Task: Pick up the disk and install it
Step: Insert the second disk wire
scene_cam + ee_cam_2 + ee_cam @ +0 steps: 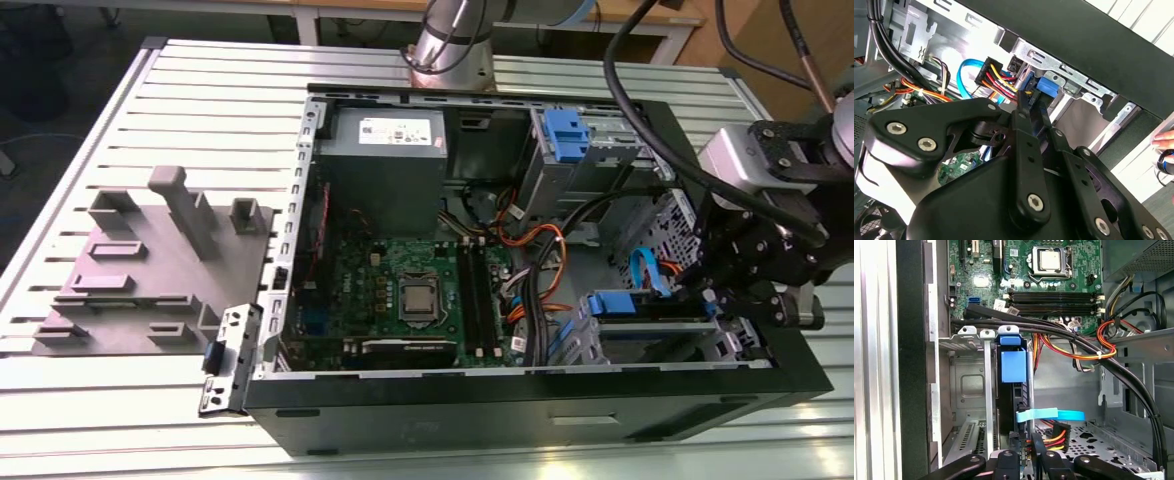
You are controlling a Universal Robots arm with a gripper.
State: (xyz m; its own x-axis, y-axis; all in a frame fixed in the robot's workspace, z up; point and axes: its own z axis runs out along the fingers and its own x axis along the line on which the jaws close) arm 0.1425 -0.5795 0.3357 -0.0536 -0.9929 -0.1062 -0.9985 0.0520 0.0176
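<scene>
The disk (623,303) stands on edge in the lower drive cage of the open computer case (534,395), at the exterior view's right. Its blue carrier (1014,367) faces the first wrist view, with the dark drive body below it. In the second wrist view a blue corner of the disk (1046,87) shows just past my fingertips. My gripper (721,298) hangs over the case's right end at the cage. Its two black fingers (1024,150) are part open with a small gap. The gripper (1026,447) sits at the disk's near end beside the power plug.
A light-blue data cable (1051,415) and red-yellow power wires (1056,435) lie next to the disk. Thick black cables (1094,352) cross above the cage. The motherboard (400,290) and grey power supply (387,130) fill the case's left. A grey fixture (147,260) lies on the table. A hand (1164,137) shows outside the case.
</scene>
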